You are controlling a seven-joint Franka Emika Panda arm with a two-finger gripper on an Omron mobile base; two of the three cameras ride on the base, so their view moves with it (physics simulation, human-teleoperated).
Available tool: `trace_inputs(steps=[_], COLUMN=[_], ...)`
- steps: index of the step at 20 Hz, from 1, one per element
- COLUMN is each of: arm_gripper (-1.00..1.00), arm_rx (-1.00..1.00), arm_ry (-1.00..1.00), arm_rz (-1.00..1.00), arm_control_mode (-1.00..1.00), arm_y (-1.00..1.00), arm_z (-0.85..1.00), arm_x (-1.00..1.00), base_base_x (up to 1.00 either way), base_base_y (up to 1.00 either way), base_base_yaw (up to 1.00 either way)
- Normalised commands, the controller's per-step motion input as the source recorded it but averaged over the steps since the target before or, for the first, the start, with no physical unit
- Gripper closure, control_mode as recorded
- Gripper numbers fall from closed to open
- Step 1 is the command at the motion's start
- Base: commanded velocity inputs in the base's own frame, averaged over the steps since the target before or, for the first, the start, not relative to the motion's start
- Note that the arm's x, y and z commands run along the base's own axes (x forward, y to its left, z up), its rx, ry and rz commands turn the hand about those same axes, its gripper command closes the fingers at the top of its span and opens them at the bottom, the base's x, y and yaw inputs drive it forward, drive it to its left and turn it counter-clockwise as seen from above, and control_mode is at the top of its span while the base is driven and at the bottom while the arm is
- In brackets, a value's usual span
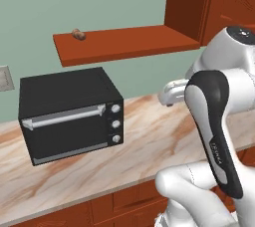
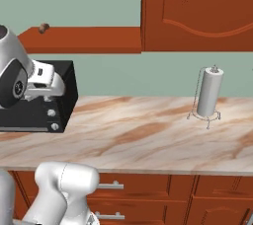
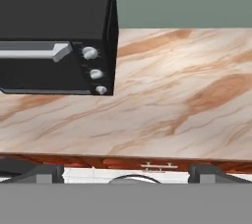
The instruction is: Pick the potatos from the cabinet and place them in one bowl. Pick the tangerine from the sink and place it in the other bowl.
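Fingers (image 3: 47, 173) spread wide, holding nothing, above the marble counter (image 3: 172, 95). Two potatoes (image 1: 78, 34) on the cabinet (image 1: 119, 42) shelf, above the black toaster oven (image 1: 67, 114). Paper towel roll (image 2: 209, 92) upright further right.

I can read a single word here, FRANKA, on my arm. The toaster oven (image 1: 69, 114) at ten o'clock carries three plain, unmarked knobs.

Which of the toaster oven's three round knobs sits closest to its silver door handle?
The top knob of the black toaster oven: it sits level with the handle's right end, while the other two stack beneath it.
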Motion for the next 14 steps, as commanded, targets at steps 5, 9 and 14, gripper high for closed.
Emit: trace_inputs(steps=[5, 9, 14], arm_gripper=[-1.0, -1.0, -1.0], arm_rx=[0.0, 0.0, 0.0], arm_ry=[-0.26, -0.4, -0.28], arm_rz=[0.0, 0.0, 0.0], arm_control_mode=[-1.0, -1.0, -1.0], arm_y=[0.18, 0.26, 0.15], arm_z=[0.22, 0.67, 0.81], arm_x=[-0.17, -0.15, -0.15], base_base_x=[0.0, 0.0, 0.0], base_base_y=[0.0, 0.0, 0.0], base_base_yaw=[0.0, 0.0, 0.0])
